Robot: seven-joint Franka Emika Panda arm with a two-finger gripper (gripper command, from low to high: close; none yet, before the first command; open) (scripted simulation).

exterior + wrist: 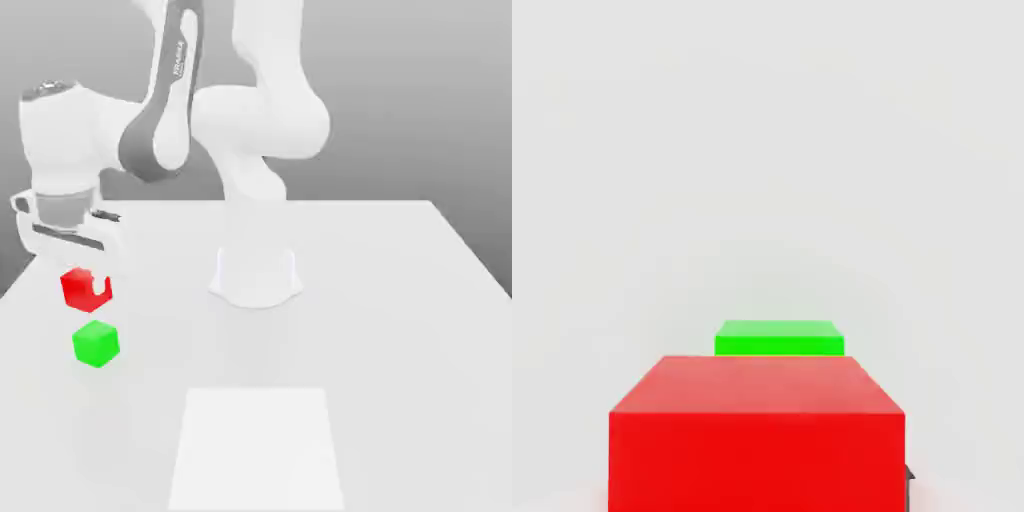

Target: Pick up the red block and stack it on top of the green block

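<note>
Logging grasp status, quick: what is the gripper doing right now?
Gripper: closed on the small bright red cube, which hangs above the table, right above the small bright green cube.

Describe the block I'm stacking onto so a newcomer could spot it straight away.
Start at the white table and look to the exterior view's left edge, under the robot's gripper. Two small cubes sit there, apart from each other. The target is the green block, below the red block at the gripper.
</note>
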